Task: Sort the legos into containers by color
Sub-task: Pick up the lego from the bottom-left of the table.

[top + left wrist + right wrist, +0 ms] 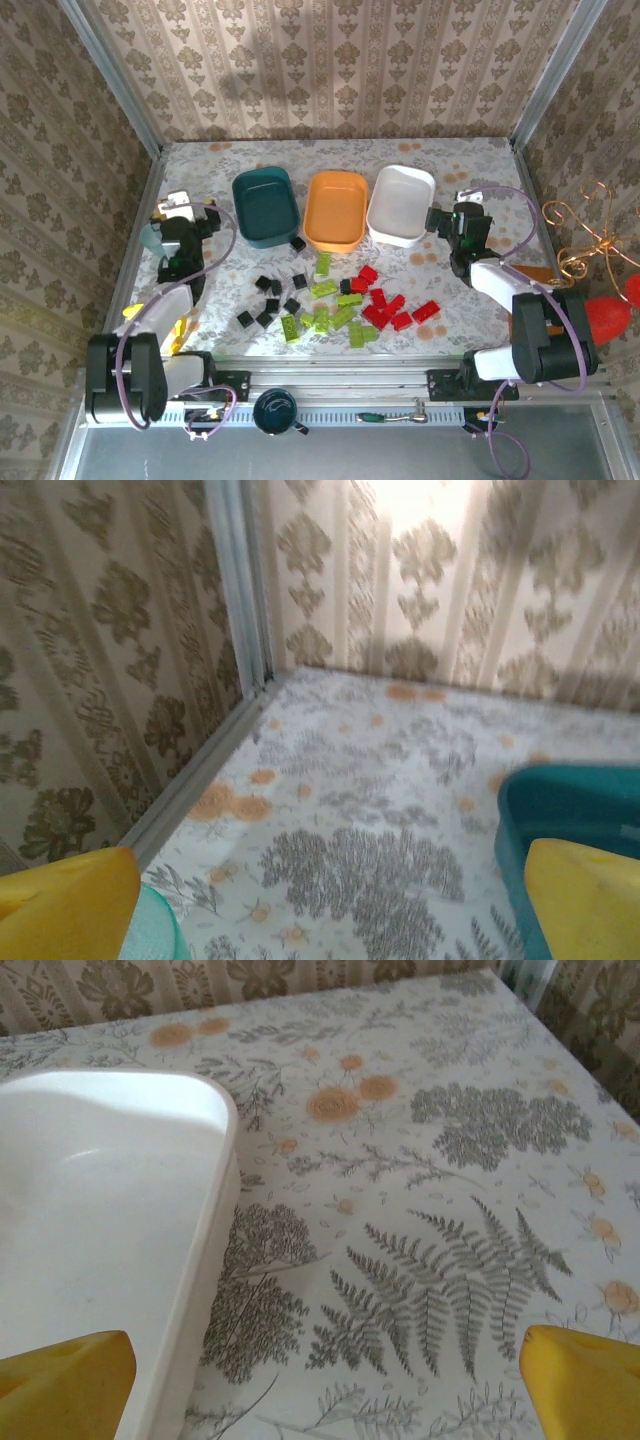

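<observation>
3 containers (334,190) on the desk (480,165): orange tub (335,228) central, teal tub (266,205) left of it, white tub (400,204) right. Before the orange tub lie roughly 9 black legos (272,304), 9 green legos (322,318), 8 red legos (383,318). Left tool (190,212) and right tool (450,218) flank the row, wide open, empty

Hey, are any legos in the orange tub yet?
No, the orange tub is bare inside, and the legos lie on the table in front of it.
</observation>
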### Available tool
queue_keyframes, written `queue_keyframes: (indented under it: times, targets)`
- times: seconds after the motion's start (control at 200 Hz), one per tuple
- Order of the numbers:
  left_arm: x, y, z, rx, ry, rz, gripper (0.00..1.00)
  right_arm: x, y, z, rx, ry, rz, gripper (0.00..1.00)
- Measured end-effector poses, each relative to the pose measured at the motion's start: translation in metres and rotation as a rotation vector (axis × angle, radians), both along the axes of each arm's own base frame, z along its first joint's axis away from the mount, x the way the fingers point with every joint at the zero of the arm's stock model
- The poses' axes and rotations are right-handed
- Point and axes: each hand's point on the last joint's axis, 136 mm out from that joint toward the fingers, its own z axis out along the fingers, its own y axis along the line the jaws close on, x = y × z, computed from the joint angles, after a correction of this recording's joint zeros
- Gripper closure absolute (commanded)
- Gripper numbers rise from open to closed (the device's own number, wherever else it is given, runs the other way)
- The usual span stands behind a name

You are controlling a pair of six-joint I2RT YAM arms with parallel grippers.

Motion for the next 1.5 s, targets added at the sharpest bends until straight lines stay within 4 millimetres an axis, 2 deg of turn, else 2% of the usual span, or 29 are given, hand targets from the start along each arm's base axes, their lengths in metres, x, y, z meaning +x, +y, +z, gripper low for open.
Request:
queue_keyframes:
  times: [0.11, 0.175, 0.265, 0.365, 0.435, 0.565, 0.67, 0.73, 0.875, 0.98, 1.08, 1.22, 1.345, 1.5]
  targets:
    - [-0.017, 0.022, 0.026, -0.214, -0.150, 0.073, 0.00, 0.002, 0.003, 0.021, 0.088, -0.030, -0.035, 0.00]
    - [-0.028, 0.036, 0.029, -0.378, -0.228, 0.113, 0.00, 0.000, 0.004, 0.034, 0.191, -0.055, -0.081, 0.00]
    - [-0.039, 0.050, 0.011, -0.605, -0.275, 0.156, 0.00, 0.000, 0.010, 0.044, 0.341, -0.081, -0.090, 0.00]
    - [-0.037, 0.050, -0.016, -0.769, -0.243, 0.139, 0.00, 0.005, 0.029, 0.039, 0.447, -0.017, -0.019, 0.00]
    - [-0.030, 0.038, -0.022, -0.840, -0.213, 0.071, 0.00, 0.013, 0.054, 0.038, 0.489, 0.045, 0.069, 0.00]
    - [-0.024, 0.009, -0.012, -0.892, -0.186, -0.083, 0.00, 0.024, 0.110, 0.039, 0.506, 0.137, 0.252, 0.00]
    - [-0.027, -0.016, 0.005, -0.914, -0.171, -0.193, 0.00, 0.029, 0.151, 0.018, 0.491, 0.244, 0.362, 0.00]
    - [-0.031, -0.031, 0.016, -0.917, -0.159, -0.260, 0.01, 0.031, 0.165, 0.000, 0.474, 0.311, 0.392, 0.02]
    - [-0.045, -0.070, 0.034, -0.879, -0.101, -0.400, 0.04, 0.035, 0.176, -0.034, 0.451, 0.426, 0.415, 0.04]
    - [-0.062, -0.098, 0.030, -0.841, -0.023, -0.471, 0.08, 0.032, 0.181, -0.048, 0.438, 0.473, 0.430, 0.05]
    - [-0.078, -0.118, 0.015, -0.803, 0.074, -0.510, 0.13, 0.026, 0.189, -0.051, 0.435, 0.494, 0.460, 0.06]
    - [-0.097, -0.134, -0.012, -0.745, 0.210, -0.525, 0.16, 0.016, 0.210, -0.051, 0.436, 0.509, 0.535, 0.07]
    - [-0.111, -0.142, -0.033, -0.695, 0.306, -0.526, 0.18, 0.006, 0.224, -0.055, 0.450, 0.527, 0.585, 0.08]
    - [-0.123, -0.146, -0.050, -0.638, 0.396, -0.512, 0.21, -0.009, 0.230, -0.059, 0.463, 0.551, 0.615, 0.08]
